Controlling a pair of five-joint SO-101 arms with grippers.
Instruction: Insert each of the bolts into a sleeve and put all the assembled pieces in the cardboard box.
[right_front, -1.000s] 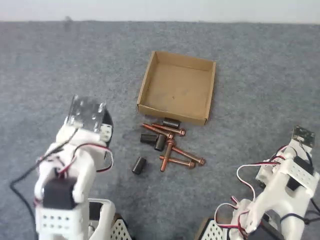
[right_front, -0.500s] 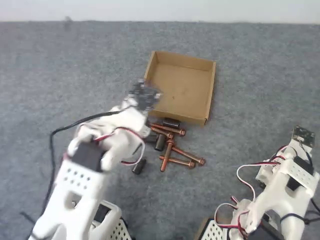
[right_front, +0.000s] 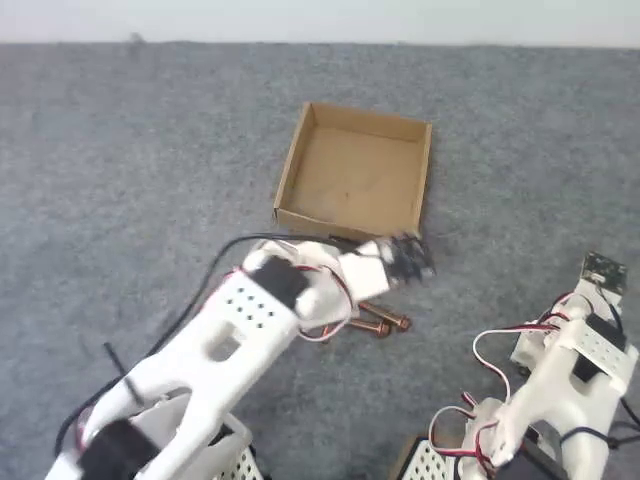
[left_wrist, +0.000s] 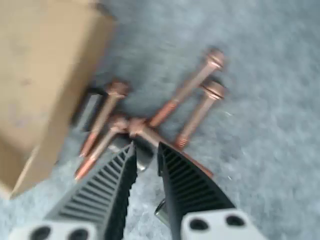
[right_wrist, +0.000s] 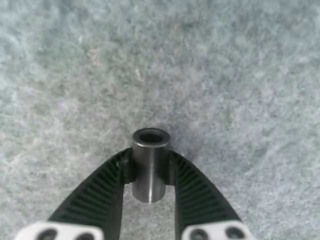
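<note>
- So, the left claw (left_wrist: 146, 147) hung slightly open over the bolts (left_wrist: 192, 92), which were piled at 6 o'clock of the cardboard box (right_front: 345, 226).
- The right claw (right_wrist: 150, 156) gripped a sleeve (right_wrist: 150, 172) by its sides.
- Judged best: pinch one outer bolt mid-shank, clear of its neighbours.

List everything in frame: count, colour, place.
cardboard box: 1, brown, far middle of the carpet
bolts: 5, copper, loose pile in front of the box
sleeves: at least 2, dark; one lying beside the box wall, one upright in the right claw; the arm over the pile may hide more
carpet: grey, under everything
left arm: white, stretched over the bolt pile
left claw: black, slightly open, above the bolts
right arm: white, near right side
right claw: black, shut on its sleeve
</note>
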